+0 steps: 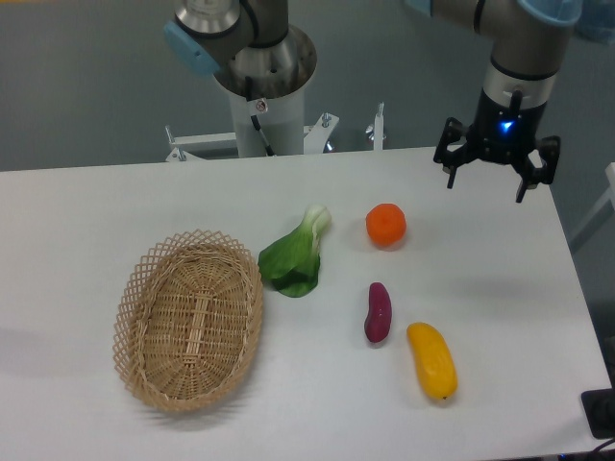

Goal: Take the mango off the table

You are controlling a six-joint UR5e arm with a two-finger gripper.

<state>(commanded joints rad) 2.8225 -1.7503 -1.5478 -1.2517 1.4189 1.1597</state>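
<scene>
While fingers (486, 179) hang spread, empty: one mango (432, 360), one eggplant (378, 312), one orange (385, 225) on table (96, 211).

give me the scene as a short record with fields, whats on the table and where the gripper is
mango: lying on the table, front right, untouched
purple vegetable: just left of the mango, apart from it
orange: behind the purple vegetable
leafy green: centre, beside the basket
basket: left, empty
gripper: open, raised over the far right edge, holding nothing
</scene>
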